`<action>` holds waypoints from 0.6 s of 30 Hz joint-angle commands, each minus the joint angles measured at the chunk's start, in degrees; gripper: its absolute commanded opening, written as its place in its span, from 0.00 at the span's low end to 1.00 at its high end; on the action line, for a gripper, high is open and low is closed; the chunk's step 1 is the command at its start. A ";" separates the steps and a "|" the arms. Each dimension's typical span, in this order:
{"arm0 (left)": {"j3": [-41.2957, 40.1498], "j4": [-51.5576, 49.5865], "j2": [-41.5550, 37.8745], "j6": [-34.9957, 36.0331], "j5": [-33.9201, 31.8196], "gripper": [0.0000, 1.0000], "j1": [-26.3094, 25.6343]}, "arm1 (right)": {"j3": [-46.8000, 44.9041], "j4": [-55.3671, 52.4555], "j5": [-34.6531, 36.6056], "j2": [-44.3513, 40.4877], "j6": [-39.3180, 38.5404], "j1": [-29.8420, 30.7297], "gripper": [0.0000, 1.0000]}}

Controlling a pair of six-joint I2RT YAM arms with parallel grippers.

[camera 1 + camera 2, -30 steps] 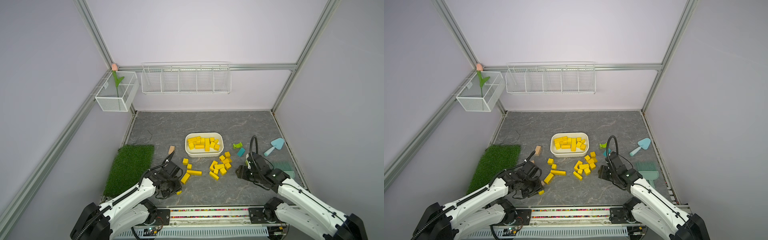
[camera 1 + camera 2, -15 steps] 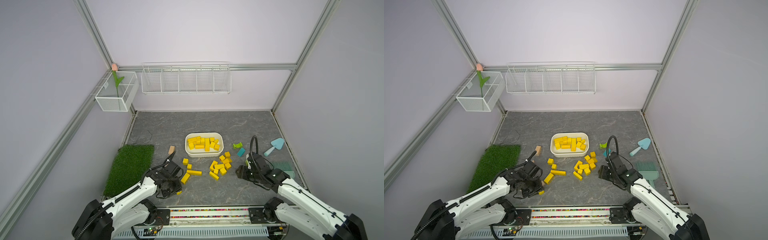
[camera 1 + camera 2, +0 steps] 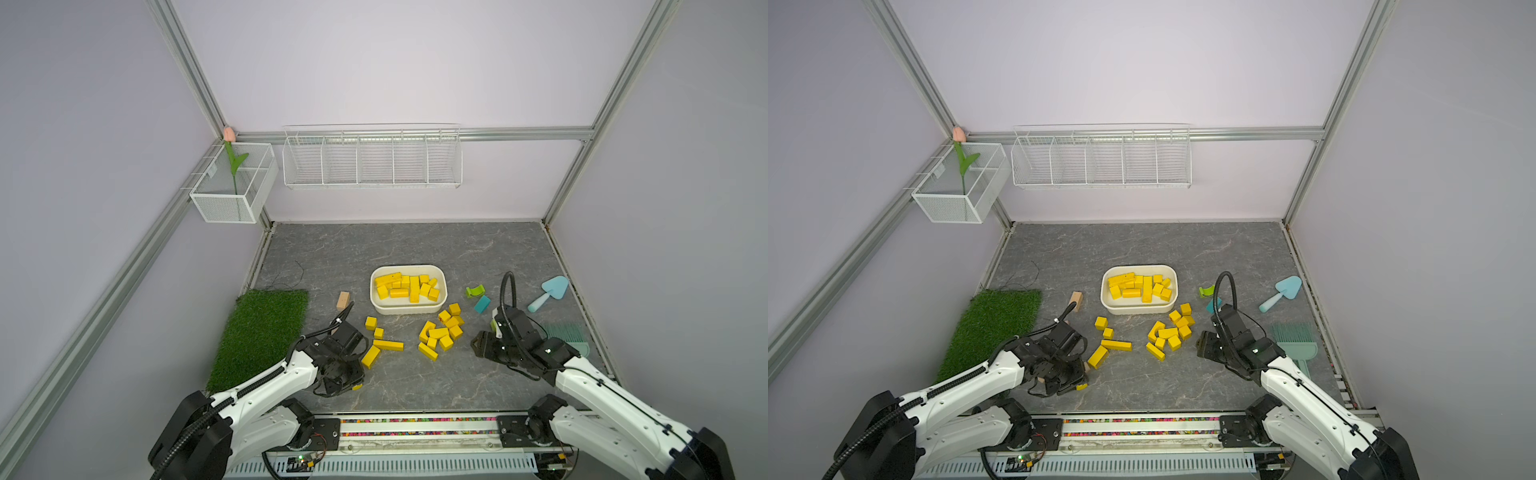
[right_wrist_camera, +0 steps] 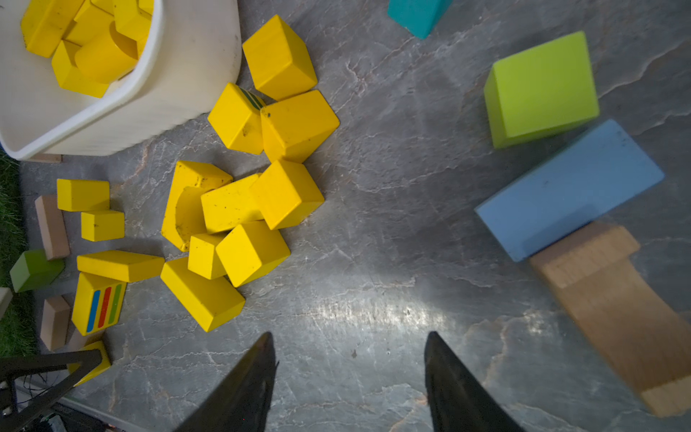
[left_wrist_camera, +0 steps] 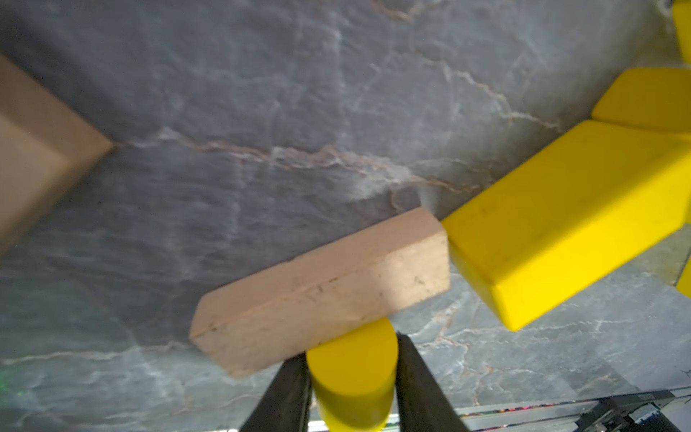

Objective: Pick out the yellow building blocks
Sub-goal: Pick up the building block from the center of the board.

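Yellow cylinder (image 5: 351, 377) sits clamped in the left claw (image 5: 351, 355) by the worktop (image 5: 261, 112)'s front edge; the right claw (image 4: 349, 334) stands spread apart.

Yellow building blocks (image 3: 438, 333) lying in two clusters toward worktop's (image 3: 374, 249) front edge; others filling white tub (image 3: 409, 309); cylinder (image 5: 351, 370) standing gripped.

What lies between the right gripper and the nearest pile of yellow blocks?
Nothing: only bare table separates the right gripper from the yellow blocks. The right wrist view shows it plainly; both top views agree.
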 commanded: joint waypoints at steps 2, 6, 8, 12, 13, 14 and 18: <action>0.82 -0.13 -0.39 0.03 -0.16 0.34 -0.05 | -0.95 0.90 -0.21 -0.21 0.50 -0.40 0.65; 0.64 -0.05 -1.35 0.10 -0.05 0.31 -0.05 | -1.01 0.88 -0.26 -0.19 0.50 -0.46 0.65; 0.56 0.25 -1.96 0.51 0.21 0.29 -0.05 | -0.95 0.88 -0.31 -0.23 0.48 -0.46 0.65; 0.77 1.51 -3.53 1.95 1.44 0.21 -0.05 | -0.96 0.79 -0.31 -0.32 0.49 -0.46 0.65; 1.01 1.54 -3.77 2.13 1.58 0.21 -0.05 | -0.97 0.81 -0.31 -0.23 0.51 -0.53 0.65; 1.28 1.54 -4.01 2.50 1.74 0.21 -0.05 | -0.98 0.79 -0.31 -0.26 0.54 -0.51 0.65; 4.09 -0.43 -4.70 5.00 1.08 0.21 -0.05 | -0.96 0.62 -0.29 -0.45 0.48 -0.53 0.65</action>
